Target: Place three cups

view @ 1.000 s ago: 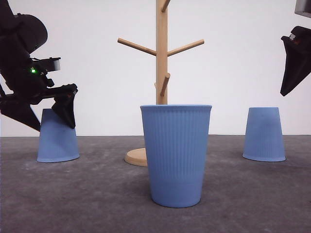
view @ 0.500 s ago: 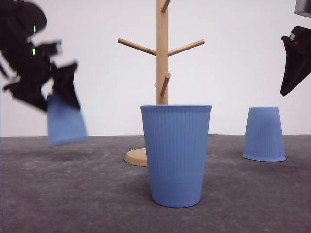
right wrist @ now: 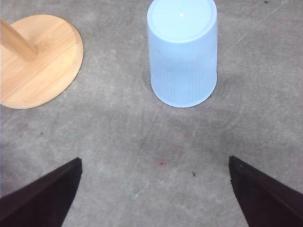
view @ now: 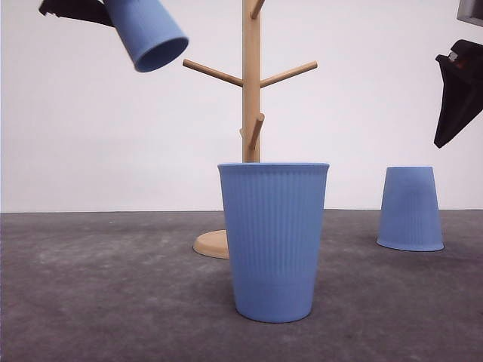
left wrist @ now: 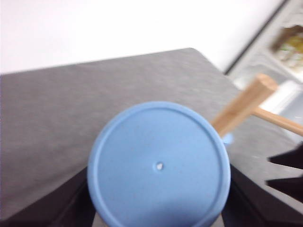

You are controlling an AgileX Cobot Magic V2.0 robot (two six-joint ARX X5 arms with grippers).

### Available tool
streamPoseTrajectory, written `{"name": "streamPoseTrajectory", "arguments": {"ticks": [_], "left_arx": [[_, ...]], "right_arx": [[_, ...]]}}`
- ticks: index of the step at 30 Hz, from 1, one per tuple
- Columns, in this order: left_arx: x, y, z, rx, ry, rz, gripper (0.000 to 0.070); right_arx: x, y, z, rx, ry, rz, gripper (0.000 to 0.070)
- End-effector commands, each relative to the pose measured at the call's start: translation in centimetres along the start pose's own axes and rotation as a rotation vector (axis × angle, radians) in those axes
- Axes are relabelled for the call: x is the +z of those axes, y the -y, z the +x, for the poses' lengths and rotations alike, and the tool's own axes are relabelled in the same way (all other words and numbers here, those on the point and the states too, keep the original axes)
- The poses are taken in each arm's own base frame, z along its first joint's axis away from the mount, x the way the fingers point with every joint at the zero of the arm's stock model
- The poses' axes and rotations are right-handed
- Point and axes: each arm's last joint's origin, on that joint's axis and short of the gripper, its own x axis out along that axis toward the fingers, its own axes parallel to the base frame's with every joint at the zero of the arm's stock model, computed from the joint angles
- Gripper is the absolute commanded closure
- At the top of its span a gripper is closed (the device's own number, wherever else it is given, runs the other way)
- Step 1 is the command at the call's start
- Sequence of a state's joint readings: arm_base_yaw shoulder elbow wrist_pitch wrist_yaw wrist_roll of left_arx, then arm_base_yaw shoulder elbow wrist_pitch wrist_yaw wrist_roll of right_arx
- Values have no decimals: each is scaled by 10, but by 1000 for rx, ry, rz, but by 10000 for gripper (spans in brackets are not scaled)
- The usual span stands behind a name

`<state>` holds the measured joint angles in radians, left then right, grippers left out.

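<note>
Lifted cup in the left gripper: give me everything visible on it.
The lifted cup is matte light blue, tapered, handleless. It hangs high at the left, tilted, open mouth facing down toward the rack's left peg, not touching it. In the left wrist view its flat round base faces the camera, with a small central dot. The left gripper holds its sides, a dark finger on each side. Its inside is plain blue.

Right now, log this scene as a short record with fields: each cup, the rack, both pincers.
held cup: in the air, tilted, mouth toward the wooden rack, gripped by the left pincer
front cup: upright on the table
right cup: upside down on the table
right pincer: open, above the table near the right cup
rack pegs: bare
</note>
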<state>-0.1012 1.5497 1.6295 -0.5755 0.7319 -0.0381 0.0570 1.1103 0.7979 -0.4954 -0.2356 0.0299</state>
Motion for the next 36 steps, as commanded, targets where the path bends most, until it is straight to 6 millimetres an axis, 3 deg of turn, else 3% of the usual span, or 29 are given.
{"name": "streamPoseTrajectory", "arguments": {"ticks": [1, 15, 17, 20, 22, 31, 36], "left_arx": [[1, -2, 9, -20, -9, -15, 430], [-25, -10, 75, -88, -159, -70, 426], [-28, -11, 80, -91, -173, -76, 398], [-30, -12, 82, -92, -182, -75, 222], [-30, -12, 83, -93, -181, -75, 154], [-28, -17, 78, -71, -177, -82, 143], [-17, -16, 67, 16, -187, -56, 142]], "right_arx": [[5, -1, -1, 2, 17, 3, 70], [5, -1, -1, 3, 16, 4, 70], [5, -1, -1, 3, 15, 4, 70], [5, -1, -1, 3, 14, 4, 70], [5, -1, -1, 3, 12, 5, 70], [4, -1, -1, 4, 5, 6, 70], [4, -1, -1, 5, 3, 6, 70]]}}
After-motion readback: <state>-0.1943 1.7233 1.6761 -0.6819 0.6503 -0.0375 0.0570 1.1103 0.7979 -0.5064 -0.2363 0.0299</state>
